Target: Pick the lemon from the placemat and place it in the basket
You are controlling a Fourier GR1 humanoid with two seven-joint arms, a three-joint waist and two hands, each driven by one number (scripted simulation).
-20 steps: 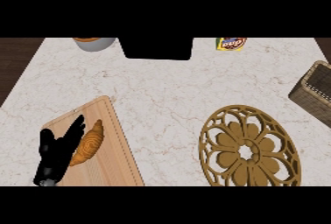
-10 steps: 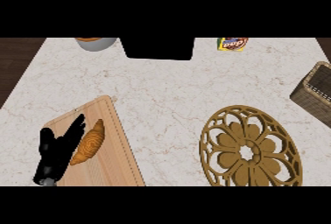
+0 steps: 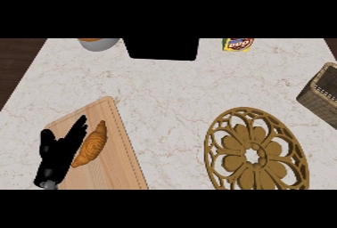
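head view: left hand (image 3: 58, 153) fingers straight beside flaky croissant (image 3: 91, 144); carved round placemat (image 3: 255, 153).

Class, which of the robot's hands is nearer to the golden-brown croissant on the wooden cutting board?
Left. The black left hand rests beside the golden-brown croissant on the wooden cutting board, just left of it; the right hand shows nowhere.

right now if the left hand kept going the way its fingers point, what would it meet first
Probably nothing nearby: the left hand points up and right across the cutting board, passing beside the croissant, then over bare counter. Its height is unclear.
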